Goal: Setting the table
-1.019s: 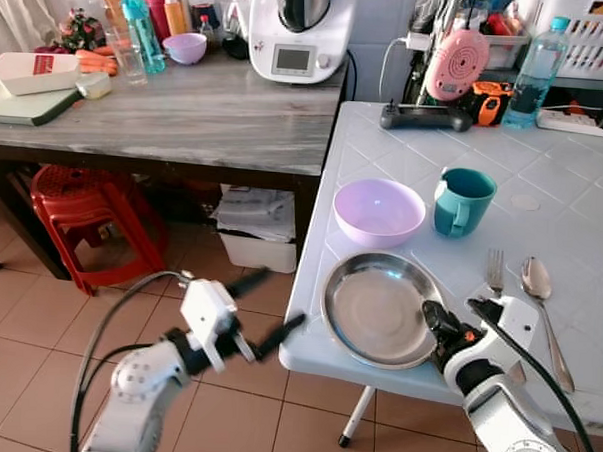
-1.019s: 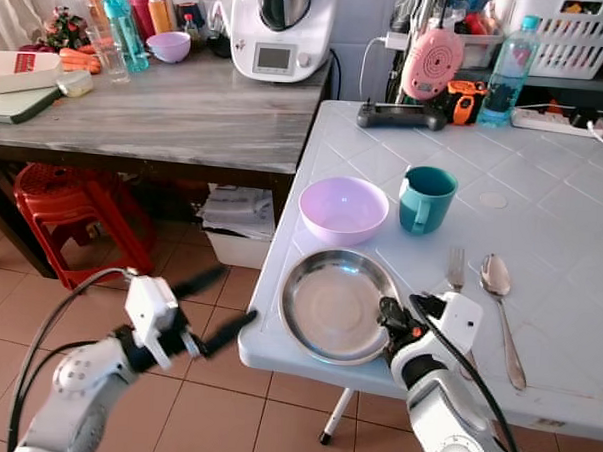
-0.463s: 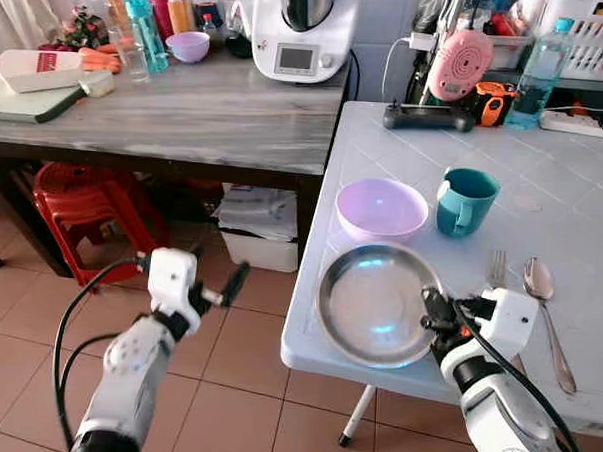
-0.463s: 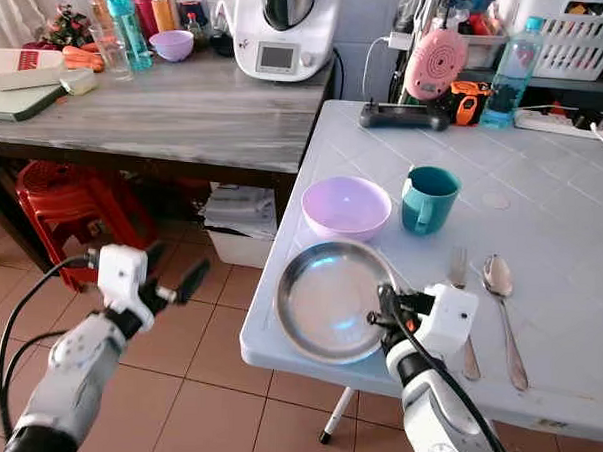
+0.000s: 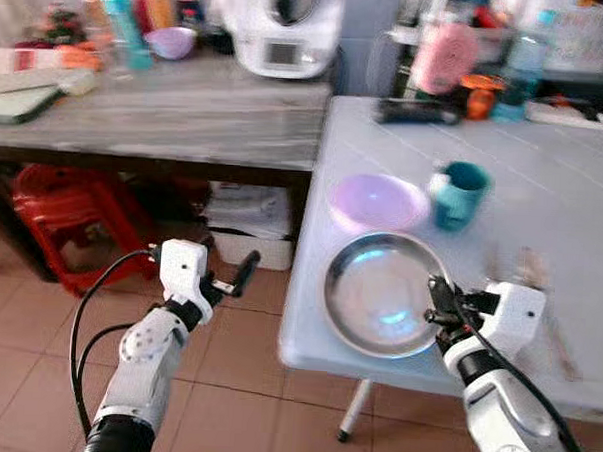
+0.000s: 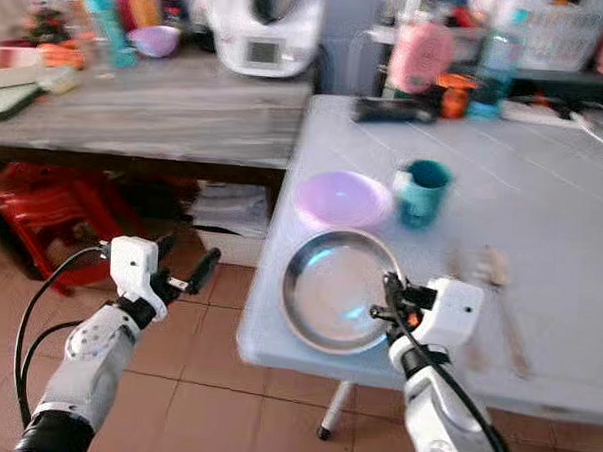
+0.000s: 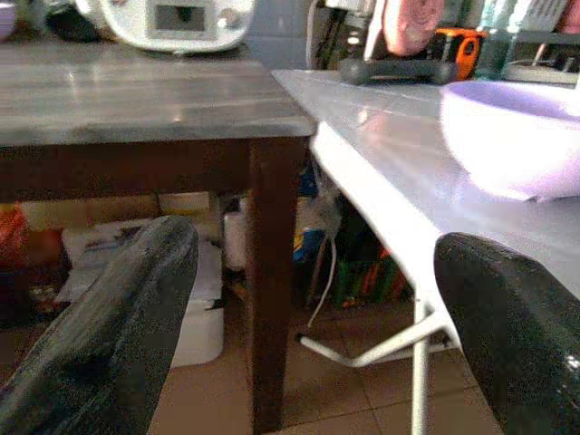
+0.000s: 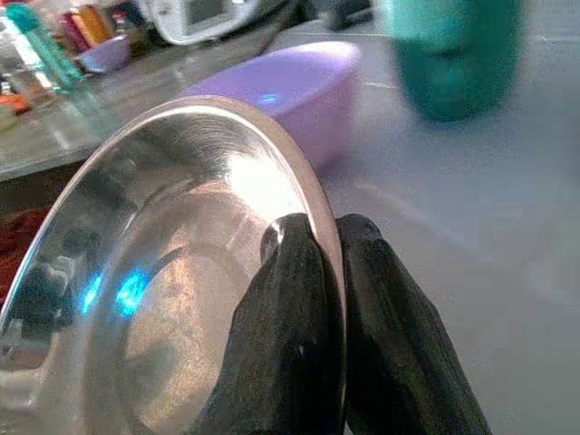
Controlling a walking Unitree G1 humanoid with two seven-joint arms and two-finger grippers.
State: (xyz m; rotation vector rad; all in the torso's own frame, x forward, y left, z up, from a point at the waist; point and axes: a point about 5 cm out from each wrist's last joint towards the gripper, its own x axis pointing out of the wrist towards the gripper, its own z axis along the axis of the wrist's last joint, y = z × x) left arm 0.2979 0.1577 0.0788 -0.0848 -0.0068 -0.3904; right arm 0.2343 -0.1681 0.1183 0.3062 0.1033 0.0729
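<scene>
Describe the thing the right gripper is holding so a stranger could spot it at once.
Just above the white table, near its front edge, is a round steel plate just before the lilac bowl and teal mug. The right gripper pinches its rim. It is the one shiny metal dish there.

- Both head views are smeared by motion blur; the cutlery is barely legible, perhaps a fork and spoon.
- Even, bright daylight.
- Bluish glare spots the steel plate [image 8: 172,299].
- Wrist views are sharper, backgrounds soft.
</scene>
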